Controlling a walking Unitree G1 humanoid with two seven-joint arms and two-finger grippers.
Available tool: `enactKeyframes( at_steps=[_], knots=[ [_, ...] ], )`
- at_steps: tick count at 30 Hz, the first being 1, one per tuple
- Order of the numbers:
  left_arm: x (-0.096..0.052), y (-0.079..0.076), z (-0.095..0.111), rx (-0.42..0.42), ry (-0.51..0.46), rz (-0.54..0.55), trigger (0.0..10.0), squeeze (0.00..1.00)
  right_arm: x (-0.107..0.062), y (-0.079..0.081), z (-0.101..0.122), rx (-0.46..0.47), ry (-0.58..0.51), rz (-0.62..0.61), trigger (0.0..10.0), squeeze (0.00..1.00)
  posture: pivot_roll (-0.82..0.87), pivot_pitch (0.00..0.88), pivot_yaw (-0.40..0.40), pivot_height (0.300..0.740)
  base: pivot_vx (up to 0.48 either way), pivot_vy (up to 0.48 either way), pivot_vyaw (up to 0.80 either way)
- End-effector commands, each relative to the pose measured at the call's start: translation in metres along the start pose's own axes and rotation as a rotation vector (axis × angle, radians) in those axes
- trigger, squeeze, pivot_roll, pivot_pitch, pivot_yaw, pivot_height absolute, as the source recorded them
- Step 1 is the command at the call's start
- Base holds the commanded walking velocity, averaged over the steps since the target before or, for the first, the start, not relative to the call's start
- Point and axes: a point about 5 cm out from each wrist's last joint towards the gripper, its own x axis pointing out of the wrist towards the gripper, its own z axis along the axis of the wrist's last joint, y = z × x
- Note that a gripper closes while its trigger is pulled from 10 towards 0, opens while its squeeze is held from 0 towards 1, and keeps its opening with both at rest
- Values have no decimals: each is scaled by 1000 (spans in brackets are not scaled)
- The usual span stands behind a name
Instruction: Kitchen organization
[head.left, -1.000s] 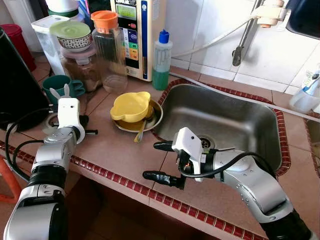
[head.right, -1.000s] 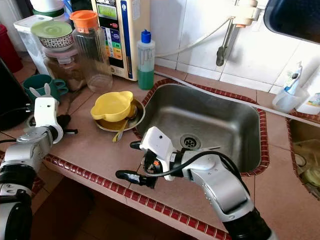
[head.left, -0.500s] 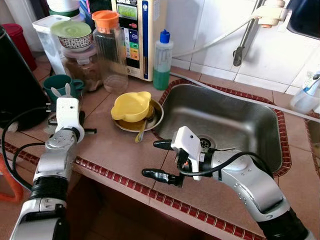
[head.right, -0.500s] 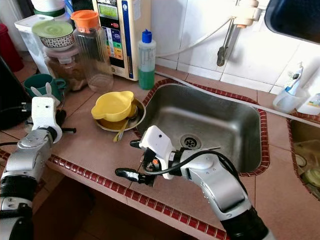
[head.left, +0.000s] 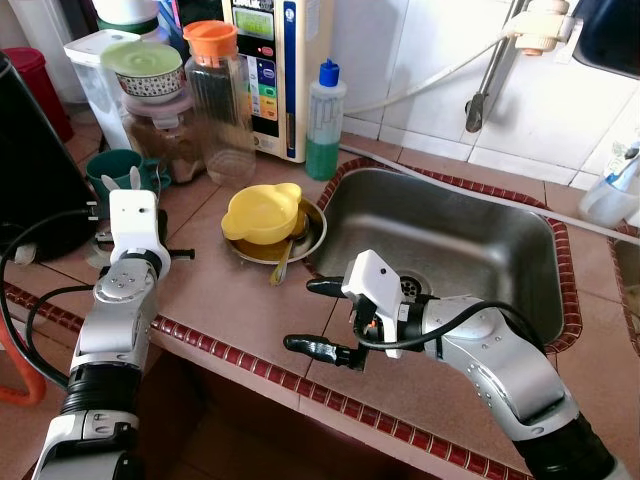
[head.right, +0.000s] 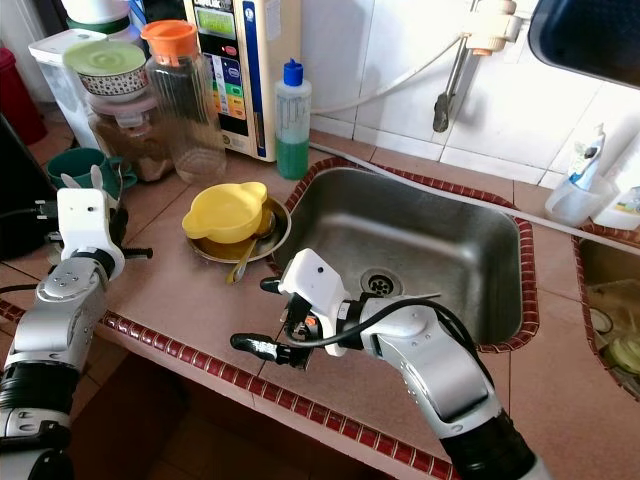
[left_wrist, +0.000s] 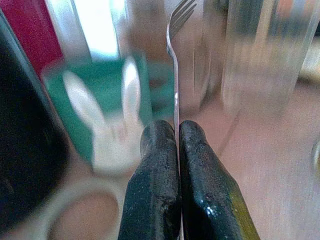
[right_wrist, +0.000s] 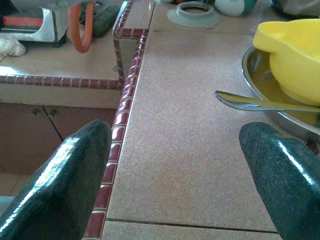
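Fork (left_wrist: 174, 75) sits pinched tight between the two fingers of the left gripper (left_wrist: 178, 145), up over the counter (head.left: 230, 300) near the green bunny cup (left_wrist: 107, 107). At about 3 o'clock from it on the counter sits the yellow bowl (head.left: 262, 212). The right gripper (head.left: 318, 318) hangs wide open with nothing in it, at 5 o'clock from that bowl.

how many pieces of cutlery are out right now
2. A fork is pinched in the shut left pincer, held near the green mug. A spoon rests on the metal plate beside the yellow bowl. Others may lie hidden under the bowl.
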Motion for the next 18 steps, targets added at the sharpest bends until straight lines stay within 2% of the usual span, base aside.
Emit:
enactKeyframes(
  at_steps=[1, 3, 6, 9, 13, 14, 15, 16, 18],
  knots=[
    [-1, 0, 17, 5, -94, 4, 0, 0, -3, -6, 5, -21, -7, -26, 10000, 0, 81, 34, -3, 740, 0, 0, 0],
    [-2, -3, 38, 20, -203, -18, 0, 0, -4, -11, 6, -24, -9, -44, 10000, 0, 80, 29, -3, 740, 0, 0, 0],
    [-7, -9, 59, 47, -315, -41, 0, 0, -6, -16, 8, -25, -15, -68, 10000, 0, 77, 26, -2, 740, 0, 0, 0],
    [-10, -13, 64, 39, -344, -63, 0, 0, -7, -17, 8, -23, -19, -75, 10000, 0, 77, 26, -2, 740, 0, 0, 0],
    [-17, -27, 79, -52, -398, -148, 0, 0, -10, -24, 9, -20, -30, -108, 10000, 0, 78, 22, -4, 740, 0, 0, 0],
    [-19, -36, 83, -148, -392, -196, 0, 0, -13, -31, 11, -15, -43, -143, 10000, 0, 78, 19, -6, 740, 0, 0, 0],
    [-20, -41, 86, -190, -397, -221, 0, 0, -15, -35, 12, -15, -51, -169, 10000, 0, 79, 18, -6, 740, 0, 0, 0],
    [-23, -52, 91, -272, -396, -288, 0, 0, -21, -48, 15, -19, -71, -249, 10000, 0, 80, 17, -7, 740, 0, 0, 0],
    [-24, -56, 92, -294, -395, -307, 0, 0, -23, -52, 16, -19, -78, -277, 10000, 0, 80, 17, -7, 740, 0, 0, 0]
  ],
)
